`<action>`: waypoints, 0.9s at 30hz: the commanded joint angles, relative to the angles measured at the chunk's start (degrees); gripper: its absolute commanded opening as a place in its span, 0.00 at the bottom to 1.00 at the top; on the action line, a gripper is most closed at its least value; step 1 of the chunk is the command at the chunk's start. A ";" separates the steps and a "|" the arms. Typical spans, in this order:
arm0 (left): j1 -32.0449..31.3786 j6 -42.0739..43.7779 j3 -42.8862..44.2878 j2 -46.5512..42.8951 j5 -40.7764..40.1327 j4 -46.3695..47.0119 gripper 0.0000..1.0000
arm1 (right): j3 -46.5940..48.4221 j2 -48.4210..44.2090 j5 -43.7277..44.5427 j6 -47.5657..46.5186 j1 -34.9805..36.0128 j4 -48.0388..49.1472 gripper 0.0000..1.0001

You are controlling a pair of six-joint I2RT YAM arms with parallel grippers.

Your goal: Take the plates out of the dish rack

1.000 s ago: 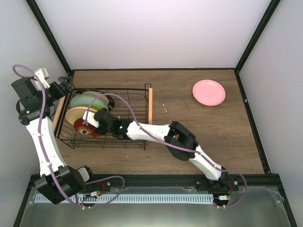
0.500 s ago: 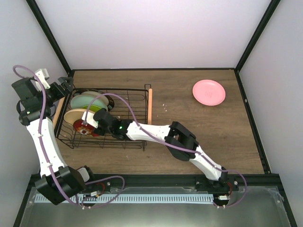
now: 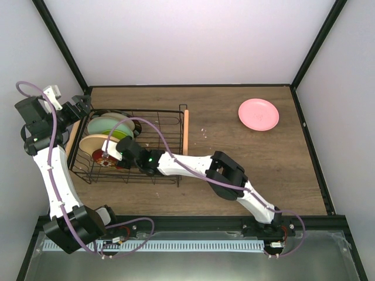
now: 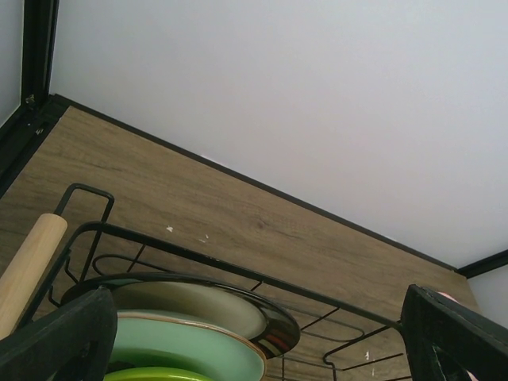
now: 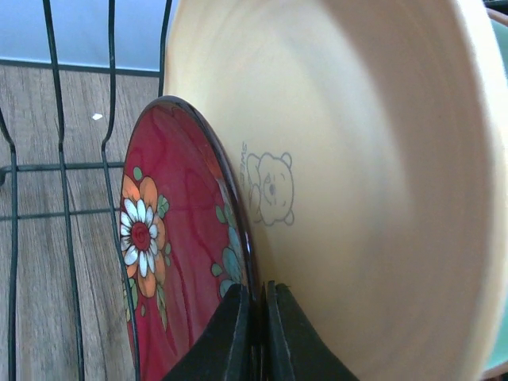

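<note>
Wire slots in the dish rack [image 3: 167,124] keep its load standing on edge, which is probably why the right gripper [image 5: 257,305] reaches in low from the open side rather than from above. It is pressed together on the rim of the red plate [image 5: 178,262], the one painted with a daisy and leaves. This plate stands nearest the front of the row, so it looks like the natural next one to lift out. Right behind it, almost touching, leans a cream plate [image 5: 357,190] with a small bear drawn on it, so a careless pull could drag the two together.

Further along the row come a lime plate [image 3: 121,134], a mint plate [image 4: 186,349] and a dark-rimmed plate [image 4: 190,295] with a beige centre. A pink plate [image 3: 258,114] lies flat and alone, far to the right and well apart from the rack, which suggests that is where unloaded plates go.

The left gripper [image 3: 78,109] hangs over the rack's far left corner, just beside the wooden handle [image 4: 30,262]. It is spread wide and holds nothing. My guess is that it waits there to steady the rack if the pull tugs it.

The tabletop [image 3: 252,170] is brown wood-grain board, with a few pale specks [image 3: 204,132] near the rack. Plain white walls [image 3: 187,41] close it in on three sides, and black frame bars [image 3: 313,44] run along the corners.
</note>
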 commanded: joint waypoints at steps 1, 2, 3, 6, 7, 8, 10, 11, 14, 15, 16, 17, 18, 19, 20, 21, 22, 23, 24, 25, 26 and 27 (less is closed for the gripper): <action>-0.12 -0.96 -0.79 -0.98 0.87 2.22 1.00 | -1.47 -4.25 3.17 -3.26 0.26 -1.20 0.01; -0.16 -1.05 -0.83 -0.94 0.93 2.27 1.00 | -1.75 -4.65 3.49 -3.62 0.32 -1.04 0.01; -0.18 -1.16 -0.88 -0.98 0.97 2.47 1.00 | -2.04 -5.02 3.71 -4.03 0.35 -0.92 0.01; -0.19 -1.60 -1.28 -0.98 1.06 2.85 1.00 | -2.69 -6.18 4.18 -4.47 0.34 -0.63 0.01; -0.17 -1.69 -1.38 -1.07 1.07 2.91 1.00 | -2.86 -6.60 4.29 -4.51 0.35 -0.66 0.01; -0.13 -1.79 -1.49 -1.06 1.03 2.99 1.00 | -2.90 -6.99 4.26 -4.48 0.34 -0.72 0.01; -0.18 -1.94 -1.72 -1.12 1.10 3.07 1.00 | -3.01 -8.03 3.92 -4.48 0.40 -1.19 0.01; -0.15 -1.96 -1.75 -1.13 1.07 3.16 1.00 | -3.02 -8.54 3.50 -4.62 0.44 -1.53 0.01; -0.15 -2.15 -2.05 -1.12 1.17 3.34 1.00 | -3.19 -9.91 2.38 -5.00 0.53 -2.50 0.01; -0.19 -2.24 -2.12 -1.08 1.23 3.44 1.00 | -3.28 -10.29 2.24 -5.07 0.47 -2.83 0.01; -0.21 -2.29 -2.09 -1.03 1.33 3.50 1.00 | -3.41 -10.60 2.15 -5.15 0.50 -3.20 0.01; -0.15 -2.33 -2.02 -0.99 1.36 3.59 1.00 | -3.50 -11.02 1.87 -5.21 0.50 -3.63 0.01; -0.22 -2.40 -2.00 -0.98 1.36 3.68 1.00 | -3.59 -11.45 1.71 -5.09 0.56 -4.11 0.01; -0.21 -2.42 -1.92 -0.86 1.39 3.77 1.00 | -3.77 -11.89 1.51 -4.94 0.59 -4.43 0.01; -0.23 -2.50 -1.88 -0.81 1.52 3.89 1.00 | -4.09 -12.52 1.15 -4.78 0.61 -4.69 0.01; -0.23 -2.58 -1.81 -0.73 1.51 3.99 1.00 | -4.44 -13.14 0.79 -4.58 0.66 -4.77 0.01; -0.19 -2.60 -1.74 -0.65 1.53 4.10 1.00 | -4.90 -13.87 0.31 -4.39 0.68 -4.90 0.01; -0.21 -2.68 -1.66 -0.54 1.55 4.20 1.00 | -5.34 -14.46 -0.34 -4.27 0.66 -5.08 0.01; -0.23 -2.69 -1.65 -0.48 1.60 4.26 1.00 | -5.81 -15.09 -0.82 -4.39 0.70 -5.31 0.01; -0.21 -2.75 -1.66 -0.41 1.58 4.30 1.00 | -5.98 -15.60 -1.34 -4.35 0.71 -5.86 0.01; -0.25 -2.77 -1.69 -0.37 1.63 4.39 1.00 | -6.13 -16.02 -1.65 -4.22 0.68 -6.38 0.01; -0.30 -2.77 -1.68 -0.29 1.71 4.41 1.00 | -6.18 -16.52 -1.92 -4.06 0.66 -6.99 0.01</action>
